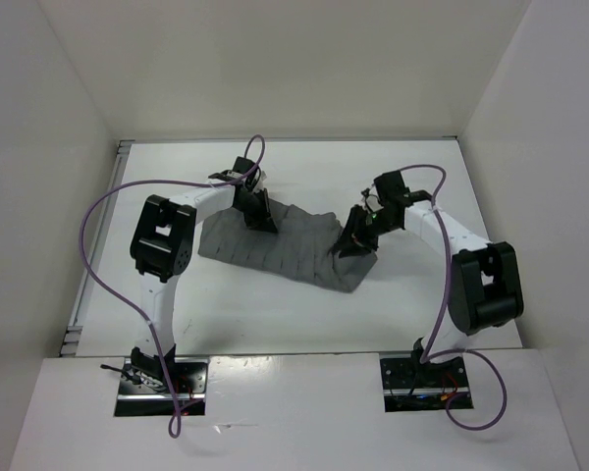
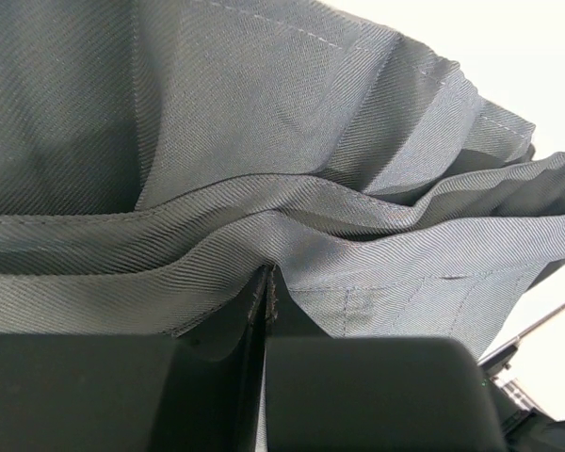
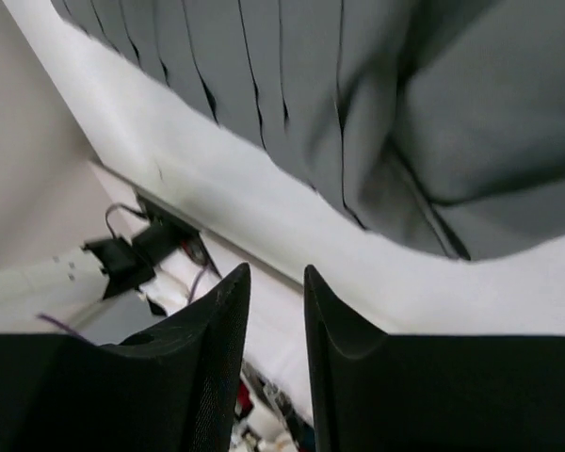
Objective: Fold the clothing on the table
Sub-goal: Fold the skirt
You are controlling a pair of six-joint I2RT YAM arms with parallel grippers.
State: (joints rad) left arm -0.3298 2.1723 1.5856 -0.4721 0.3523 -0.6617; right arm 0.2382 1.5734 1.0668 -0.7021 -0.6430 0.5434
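Top external view, bottom edge first: the left arm base [image 1: 162,378] and right arm base [image 1: 422,378] are bolted at the near lip, and both arms are reached forward over the counter [image 1: 275,314] toward the middle of the frame.

The clothing [image 1: 294,250] is found there, a grey pleated piece lying rumpled across the centre of the counter and slanting from upper left to lower right. It's not flat by any stretch.

The left gripper [image 1: 258,211] is parked on its upper-left end. On the left wrist view, its fingers [image 2: 169,377] are seen pressed together with a fold of the hem pinched between them. So that end is clamped, probably so it can be carried over for the fold.

The right gripper [image 1: 356,240] is set at the lower-right end. On the right wrist view, its fingers [image 3: 198,358] are seen apart with nothing gripped, only background in the gap. The pleats are spread across the top of that frame, beyond the tips. A grab on that edge may be getting lined up, but that's a guess. The fold can't be called done yet.

Plain white walls [image 1: 294,69] are seen behind everything.
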